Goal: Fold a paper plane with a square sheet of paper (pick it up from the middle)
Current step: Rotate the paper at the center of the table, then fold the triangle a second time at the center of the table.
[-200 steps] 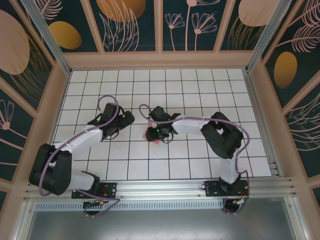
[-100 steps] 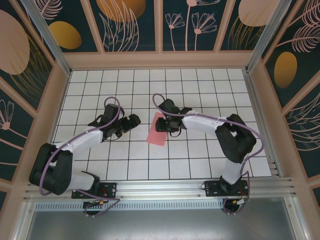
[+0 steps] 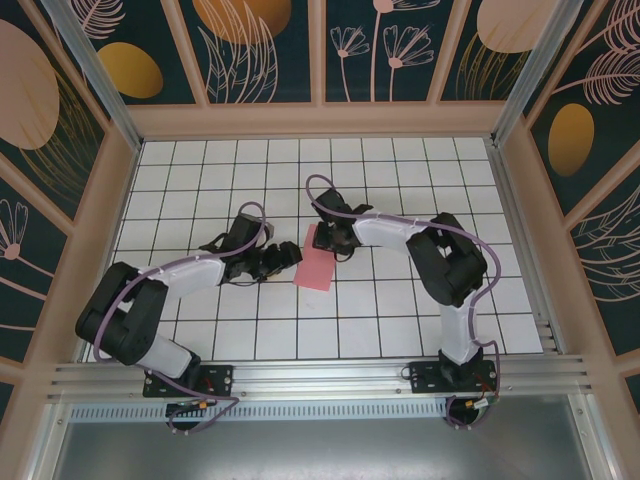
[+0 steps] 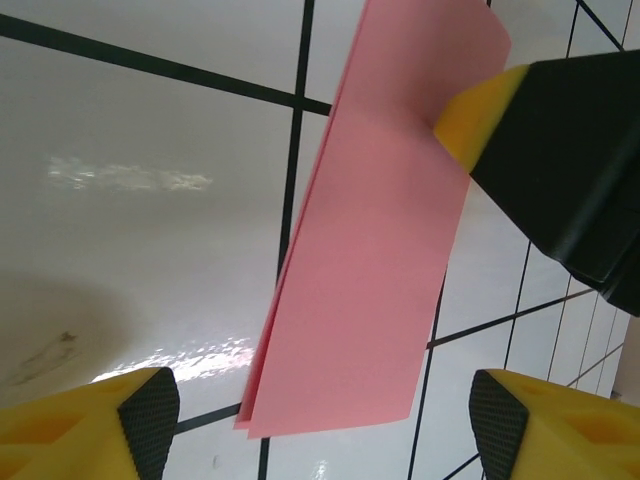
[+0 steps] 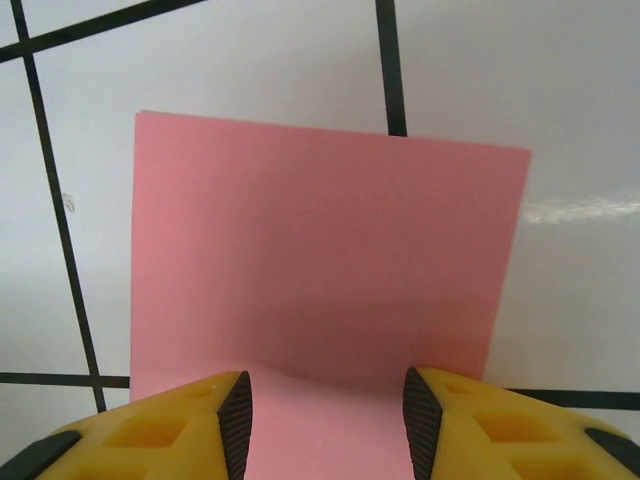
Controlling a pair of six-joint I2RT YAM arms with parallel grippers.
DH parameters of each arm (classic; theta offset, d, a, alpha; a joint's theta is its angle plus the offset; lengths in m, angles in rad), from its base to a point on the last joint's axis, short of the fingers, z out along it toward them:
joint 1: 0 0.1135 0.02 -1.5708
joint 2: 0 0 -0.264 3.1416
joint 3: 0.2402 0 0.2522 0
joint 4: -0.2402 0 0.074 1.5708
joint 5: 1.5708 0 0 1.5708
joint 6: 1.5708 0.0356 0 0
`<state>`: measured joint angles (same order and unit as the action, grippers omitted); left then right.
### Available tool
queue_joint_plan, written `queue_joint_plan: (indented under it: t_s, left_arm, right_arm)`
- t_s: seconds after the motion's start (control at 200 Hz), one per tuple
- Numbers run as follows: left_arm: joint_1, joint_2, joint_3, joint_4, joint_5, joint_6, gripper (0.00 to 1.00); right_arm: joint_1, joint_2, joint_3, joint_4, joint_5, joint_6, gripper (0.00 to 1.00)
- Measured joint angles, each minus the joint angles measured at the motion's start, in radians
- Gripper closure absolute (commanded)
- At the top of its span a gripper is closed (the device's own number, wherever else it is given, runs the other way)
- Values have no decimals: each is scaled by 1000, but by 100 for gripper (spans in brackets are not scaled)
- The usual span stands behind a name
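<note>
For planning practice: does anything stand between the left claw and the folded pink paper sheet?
Nothing visible: the folded pink paper sheet lies ahead of the left claw; the right claw sits at its far end.

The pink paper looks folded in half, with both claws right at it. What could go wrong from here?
1. The sheet of paper shows two layers slightly fanned at its near corner; the open left gripper may catch just one and skew the fold.
2. The right gripper seems to have its fingers apart at the middle of the sheet's far end, so the sheet might pivot on the glossy tiles.
3. The grippers sit close and could bump.
</note>
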<state>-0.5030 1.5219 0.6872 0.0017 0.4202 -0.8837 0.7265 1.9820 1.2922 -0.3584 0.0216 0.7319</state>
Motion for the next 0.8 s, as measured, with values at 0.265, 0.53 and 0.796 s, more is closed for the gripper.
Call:
queue_joint_plan:
  t_s: [0.265,0.53,0.796]
  left_arm:
    - [-46,41,39,2,5,1,21]
    - [-56,51,40,1,7,0,20]
    - [-83,69,44,-14,11,1,19]
  right_arm:
    - [-43,-24,-69,83,-88,2,56]
    - [-82,-45,-127,161,-181,11,57]
    - [-97,-50,-149,193,-217,15,58]
